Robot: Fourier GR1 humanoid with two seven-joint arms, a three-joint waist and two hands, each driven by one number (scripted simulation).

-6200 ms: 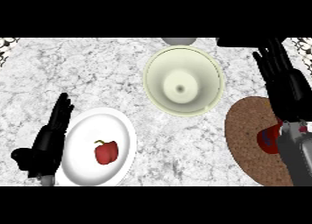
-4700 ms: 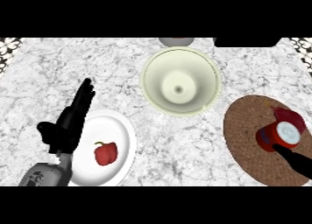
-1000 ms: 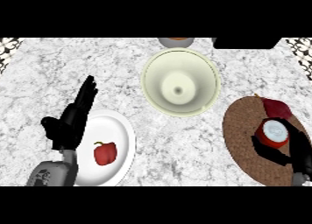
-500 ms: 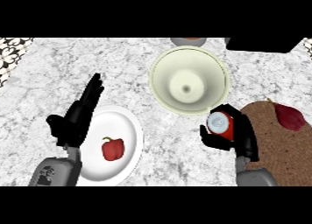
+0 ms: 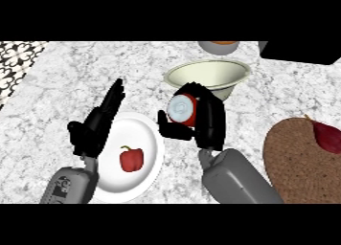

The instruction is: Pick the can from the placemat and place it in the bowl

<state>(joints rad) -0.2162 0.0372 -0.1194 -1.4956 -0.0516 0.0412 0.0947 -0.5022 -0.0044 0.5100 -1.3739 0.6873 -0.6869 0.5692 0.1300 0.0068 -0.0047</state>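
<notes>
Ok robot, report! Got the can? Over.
Right hand shut on can, near bowl, not in it. Left hand open beside plate. Nothing in the way.

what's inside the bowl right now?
Nothing visible in the bowl; its near wall hides the bottom. The can sits in the right hand, short of it.

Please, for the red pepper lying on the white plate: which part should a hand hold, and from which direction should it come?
Probably the broad red body of the red pepper, taken from above with thumb and fingers across its narrower width. It lies flat near the middle of the round white plate, its thin stem pointing toward the counter's far side, too slim to pinch. The open left hand is nearest; the right hand holds the red can.
</notes>
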